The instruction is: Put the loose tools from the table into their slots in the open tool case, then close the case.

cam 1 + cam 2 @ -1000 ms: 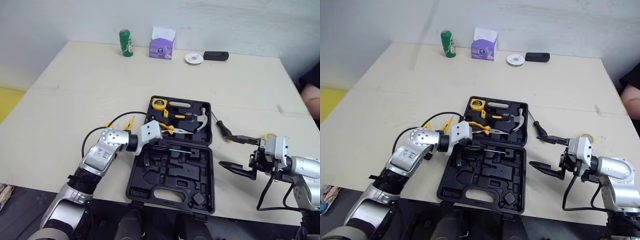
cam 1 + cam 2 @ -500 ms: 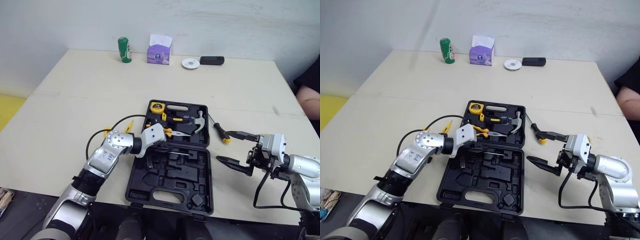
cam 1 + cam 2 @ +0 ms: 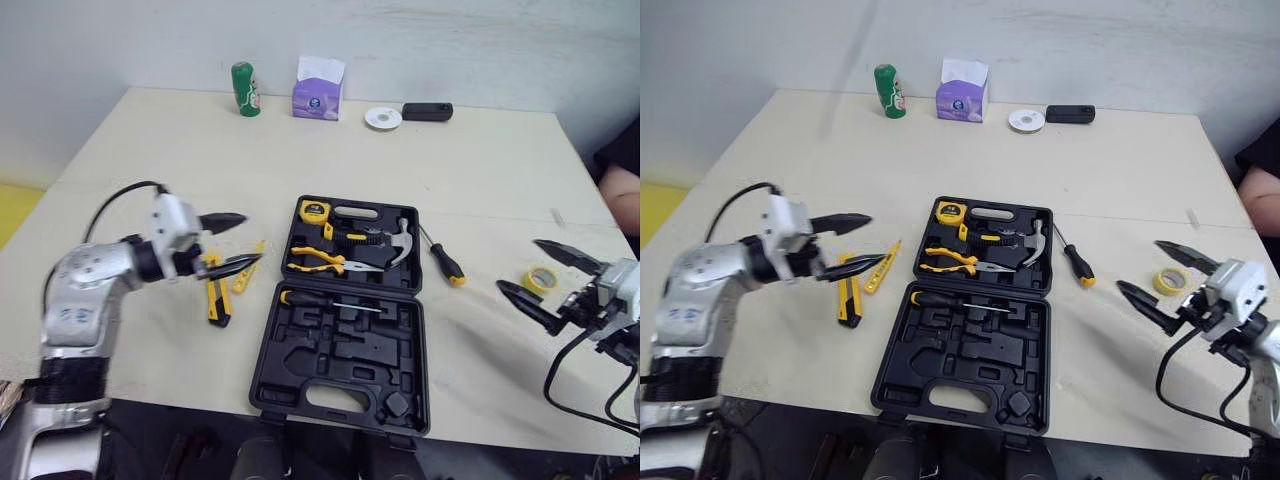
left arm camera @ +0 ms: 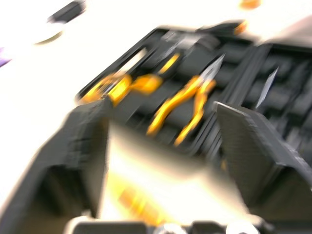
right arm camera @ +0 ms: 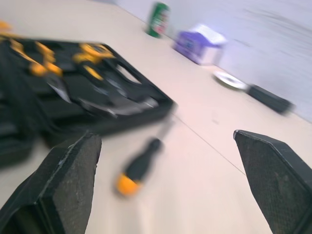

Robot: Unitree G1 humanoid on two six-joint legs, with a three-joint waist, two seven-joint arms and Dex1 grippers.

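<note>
The open black tool case lies mid-table, holding a tape measure, pliers, a hammer and a thin screwdriver. Left of the case lie a yellow-black utility knife and a small yellow tool. My left gripper hovers open just above them, nothing between its fingers. A loose screwdriver rests to the right of the case, with a yellow tape roll further right. My right gripper stands open and empty beside that roll; its wrist view looks onto the screwdriver.
Along the far edge stand a green can, a purple tissue box, a white disc and a black device. A person's arm shows at the right edge.
My left gripper has pulled back left out of the case and opened; the thin screwdriver stays in the case. The right arm has drawn back to the right, still open.
</note>
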